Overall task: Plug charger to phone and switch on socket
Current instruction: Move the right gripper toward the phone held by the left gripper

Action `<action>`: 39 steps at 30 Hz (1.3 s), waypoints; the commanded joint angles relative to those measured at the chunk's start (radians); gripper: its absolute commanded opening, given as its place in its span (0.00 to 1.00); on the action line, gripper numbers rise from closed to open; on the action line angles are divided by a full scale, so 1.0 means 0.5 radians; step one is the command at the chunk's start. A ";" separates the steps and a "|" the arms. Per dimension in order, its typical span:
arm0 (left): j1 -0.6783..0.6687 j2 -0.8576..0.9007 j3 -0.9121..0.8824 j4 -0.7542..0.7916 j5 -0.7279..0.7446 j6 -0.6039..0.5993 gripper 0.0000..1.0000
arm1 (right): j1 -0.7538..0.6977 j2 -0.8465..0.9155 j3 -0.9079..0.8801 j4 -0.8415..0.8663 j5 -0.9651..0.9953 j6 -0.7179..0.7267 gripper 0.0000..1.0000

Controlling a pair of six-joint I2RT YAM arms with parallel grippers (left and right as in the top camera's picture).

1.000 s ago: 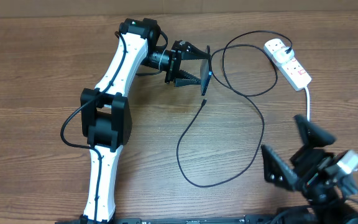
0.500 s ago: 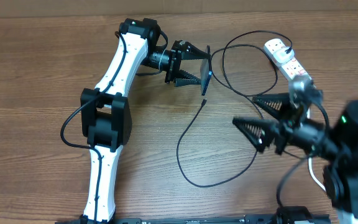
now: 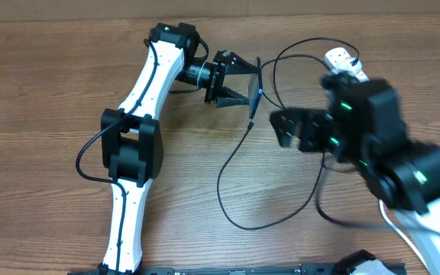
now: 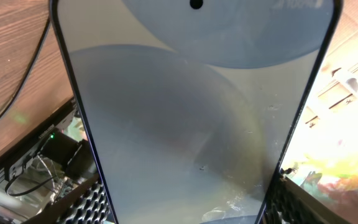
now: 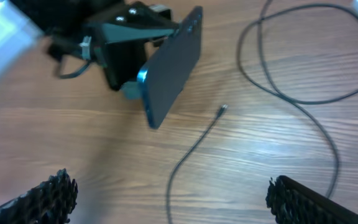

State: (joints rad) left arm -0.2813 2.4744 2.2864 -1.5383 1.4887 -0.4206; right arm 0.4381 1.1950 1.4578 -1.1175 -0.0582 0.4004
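- The left gripper (image 3: 249,82) is closed on the phone (image 3: 257,90), one finger against each long edge. The phone is held up on its side over the far middle of the table (image 3: 44,92).
- In the left wrist view the phone's glass face fills nearly the whole picture. The ribbed fingers (image 4: 92,205) show at both lower corners, pressed against the phone's dark edges.
- From the right wrist view the phone stands tilted, lower end down towards the wood. That end hangs clear of the table.
- The right gripper (image 5: 169,186) is spread wide, with its two fingers (image 5: 45,196) at the far corners of its own view. It holds nothing and touches nothing, with only bare wood and cable between the fingers.
- Seen from overhead, the right arm reaches in over the right half of the table. The picture is blurred there.
- The charger (image 3: 228,202) lies loose on the table in a wide loop. Its connector tip (image 3: 250,124) rests on the wood below the phone's lower end, apart from it and not in either gripper.
- The socket (image 3: 341,58) lies at the far right, mostly hidden by the right arm. Only its far end shows.
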 commanded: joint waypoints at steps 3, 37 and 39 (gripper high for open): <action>-0.058 0.006 0.071 -0.002 0.098 -0.141 0.59 | 0.250 0.315 0.237 0.011 0.516 0.220 1.00; -0.088 0.006 0.071 0.011 0.151 -0.378 0.58 | 0.405 0.707 0.228 0.220 0.916 0.727 0.70; -0.090 0.006 0.071 0.011 0.152 -0.378 0.59 | 0.404 0.726 0.228 0.218 0.919 0.750 0.69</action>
State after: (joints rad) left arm -0.3214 2.4744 2.2864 -1.5337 1.4975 -0.6006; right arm 0.6361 1.5406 1.5448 -1.0126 0.3962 0.7593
